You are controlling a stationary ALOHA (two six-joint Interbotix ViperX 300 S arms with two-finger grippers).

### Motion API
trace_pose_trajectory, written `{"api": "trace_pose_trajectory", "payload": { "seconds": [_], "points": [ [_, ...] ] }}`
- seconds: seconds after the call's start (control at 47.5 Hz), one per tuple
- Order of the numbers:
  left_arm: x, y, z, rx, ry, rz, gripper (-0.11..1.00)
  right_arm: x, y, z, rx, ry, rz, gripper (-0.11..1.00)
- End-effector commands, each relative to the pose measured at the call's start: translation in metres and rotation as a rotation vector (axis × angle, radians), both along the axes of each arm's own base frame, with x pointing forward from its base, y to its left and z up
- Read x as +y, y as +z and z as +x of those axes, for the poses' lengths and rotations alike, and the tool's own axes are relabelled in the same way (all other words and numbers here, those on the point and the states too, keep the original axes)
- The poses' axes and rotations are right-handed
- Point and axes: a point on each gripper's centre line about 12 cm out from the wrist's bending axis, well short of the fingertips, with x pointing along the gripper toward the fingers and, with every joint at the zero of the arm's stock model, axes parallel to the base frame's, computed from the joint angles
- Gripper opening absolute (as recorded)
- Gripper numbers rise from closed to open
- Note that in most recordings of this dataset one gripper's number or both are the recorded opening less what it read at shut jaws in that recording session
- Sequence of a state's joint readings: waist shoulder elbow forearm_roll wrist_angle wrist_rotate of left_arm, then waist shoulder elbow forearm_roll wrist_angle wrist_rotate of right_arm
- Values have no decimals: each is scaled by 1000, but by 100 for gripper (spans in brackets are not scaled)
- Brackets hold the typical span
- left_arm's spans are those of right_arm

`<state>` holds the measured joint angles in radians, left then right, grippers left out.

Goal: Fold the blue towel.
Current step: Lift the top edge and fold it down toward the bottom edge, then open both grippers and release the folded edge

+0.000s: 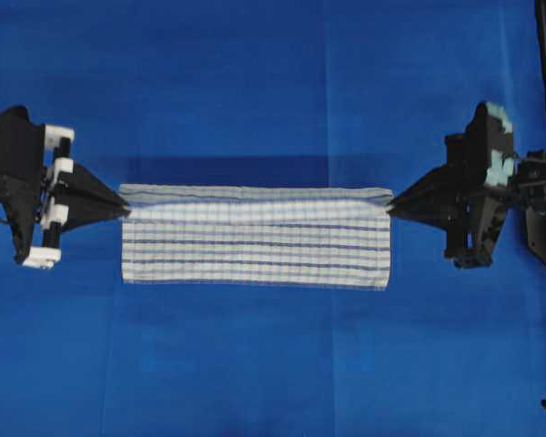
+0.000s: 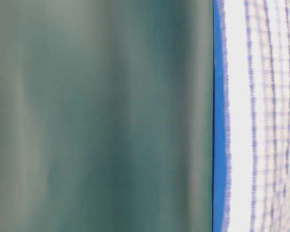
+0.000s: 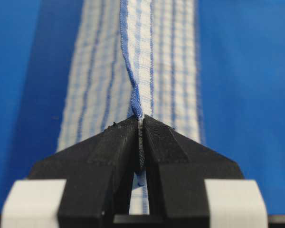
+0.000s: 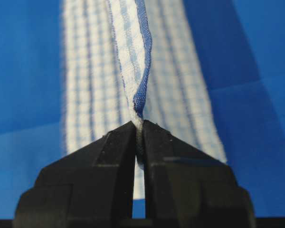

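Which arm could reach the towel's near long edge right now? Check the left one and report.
Probably not yet: the left tool is shut on the blue-striped towel at its end, like the right tool. Nothing blocks the near edge, but it must release first.

Nothing to read here — no lettering, label, brand mark or number shows on any surface in any of the four views.

white blue-striped towel [image 1: 255,238] stretched taut across the table, edge lifted, lower part draped.

two black robot arms; left gripper [image 1: 125,211] has white plastic blocks, right gripper [image 1: 389,208] pale grey patches; tapered, ridged black jaws.
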<state>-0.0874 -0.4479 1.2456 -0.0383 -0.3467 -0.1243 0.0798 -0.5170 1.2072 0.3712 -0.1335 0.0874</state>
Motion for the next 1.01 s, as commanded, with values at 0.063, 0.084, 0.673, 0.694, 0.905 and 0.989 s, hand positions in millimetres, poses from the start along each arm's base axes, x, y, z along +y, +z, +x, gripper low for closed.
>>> {"api": "trace_pose_trajectory", "payload": {
  "seconds": [0.063, 0.084, 0.673, 0.694, 0.905, 0.989],
  "points": [
    [-10, 3, 11, -9, -33, -3, 2, 5, 0, 7, 8, 7, 13, 6],
    [-11, 2, 11, -6, -38, -3, 2, 6, -2, 7, 14, 9, 14, 6],
    [-24, -22, 19, 94, -76, 1, 3, 35, -33, 32, 131, 52, 38, 7],
    [-24, -21, 20, 93, -76, 0, 4, 36, -34, 32, 132, 53, 39, 7],
    [-24, -20, 21, 99, -77, 2, 59, 38, -32, 34, 128, 47, 52, 58],
    [-24, -19, 20, 108, -77, 3, 79, 40, -29, 34, 121, 61, 48, 82]
  ]
}}
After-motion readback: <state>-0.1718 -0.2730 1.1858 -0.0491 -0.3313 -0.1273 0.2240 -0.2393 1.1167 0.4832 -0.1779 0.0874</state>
